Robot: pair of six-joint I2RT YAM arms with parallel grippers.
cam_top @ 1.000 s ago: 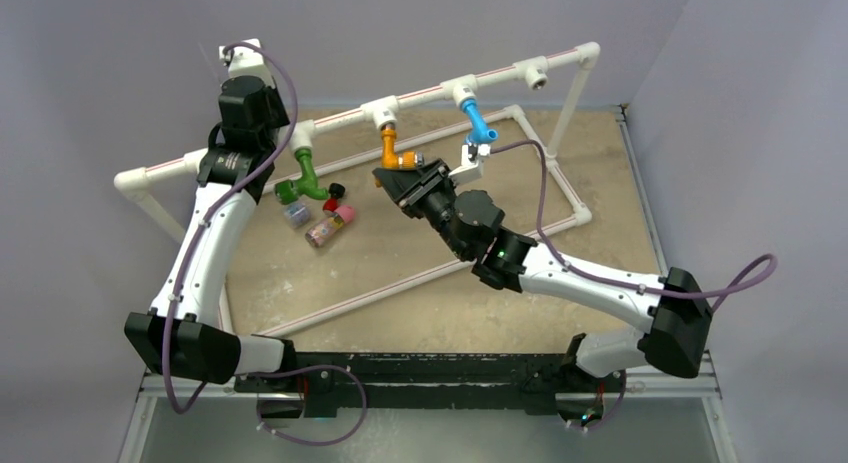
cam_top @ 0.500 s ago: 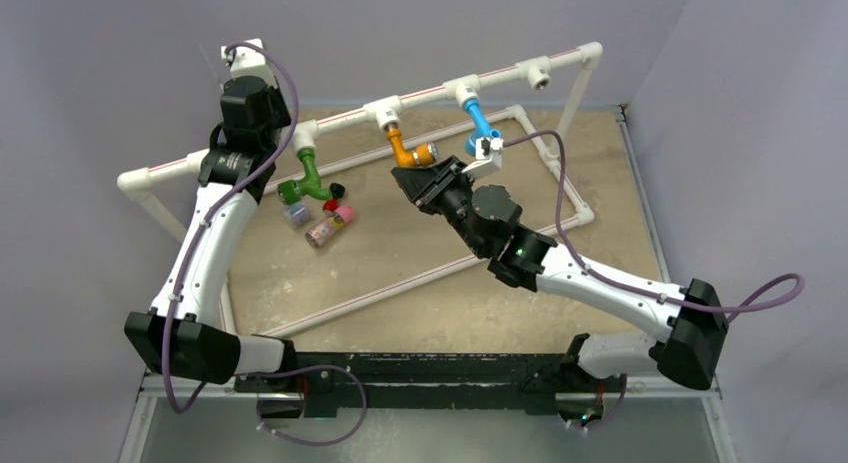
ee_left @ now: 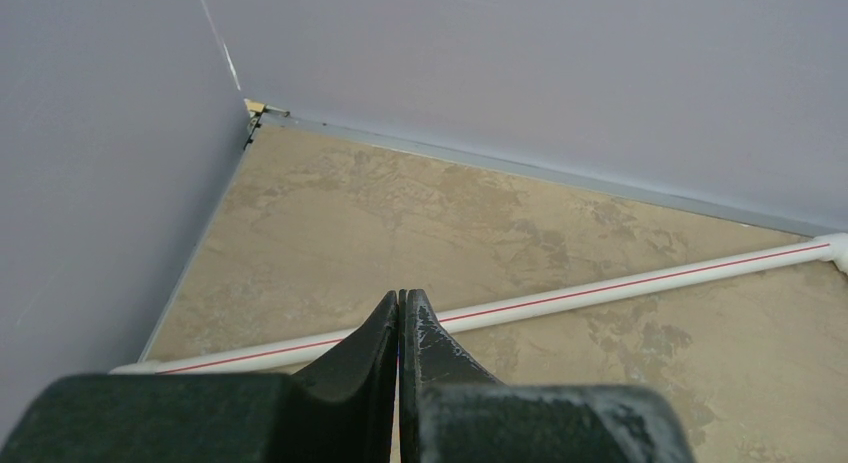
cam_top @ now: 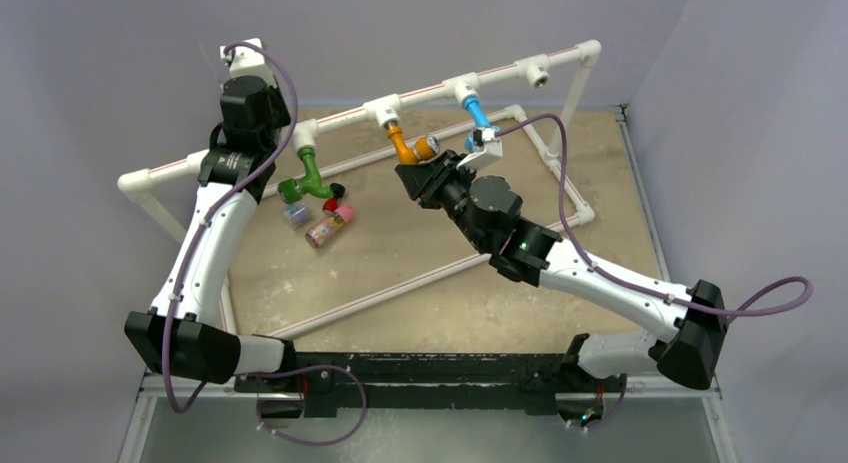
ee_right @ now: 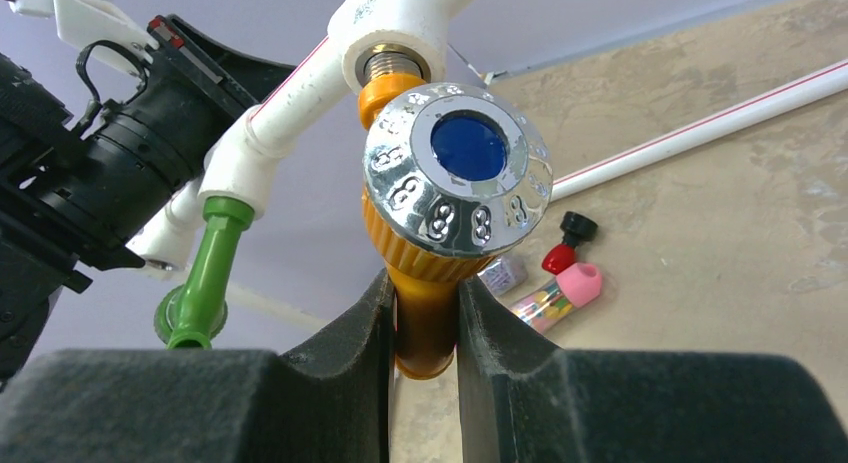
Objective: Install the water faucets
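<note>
We see small raised marks like eights round the shiny cap (ee_right: 458,173) of the orange faucet (ee_right: 425,328), but we cannot read any words. The right claw (ee_right: 424,283) squeezes the orange stem tight, one finger on each side. This faucet hangs under the white pipe rail (cam_top: 422,95). Its top sits in a rail socket, its long part slants down, and its cap faces the wrist camera. The left claw (ee_left: 400,301) is pressed together on nothing, by the rail's left part. The green faucet (cam_top: 308,178) and blue faucet (cam_top: 477,118) hang from the rail on either side.
</note>
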